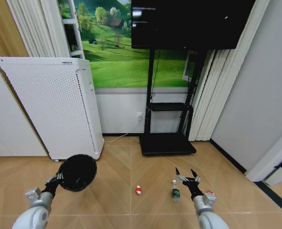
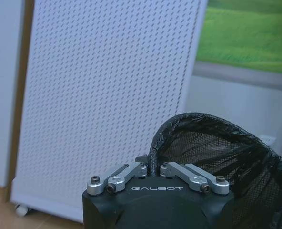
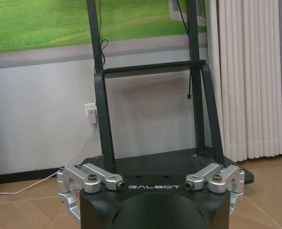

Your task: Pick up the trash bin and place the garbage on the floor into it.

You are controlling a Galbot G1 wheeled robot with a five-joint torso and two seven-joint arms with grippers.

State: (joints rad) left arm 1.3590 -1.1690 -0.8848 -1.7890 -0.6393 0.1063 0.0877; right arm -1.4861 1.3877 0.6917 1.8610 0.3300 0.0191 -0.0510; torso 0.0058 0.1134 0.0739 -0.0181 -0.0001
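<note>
A white perforated appliance stands against the wall, with a black TV stand beside it. In front of the appliance, the left gripper has its jaws clenched on the rim of the trash bin, held off the floor. Nearer the stand, the right gripper hovers with jaws spread just beside the clear bottle; a red-and-white piece lies between bin and bottle.

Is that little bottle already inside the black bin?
No, the bottle lies on the floor beside the right tool, apart from the trash bin held by the left tool.

The trash bin runs off the left wrist view's edge, its base unseen.
</note>
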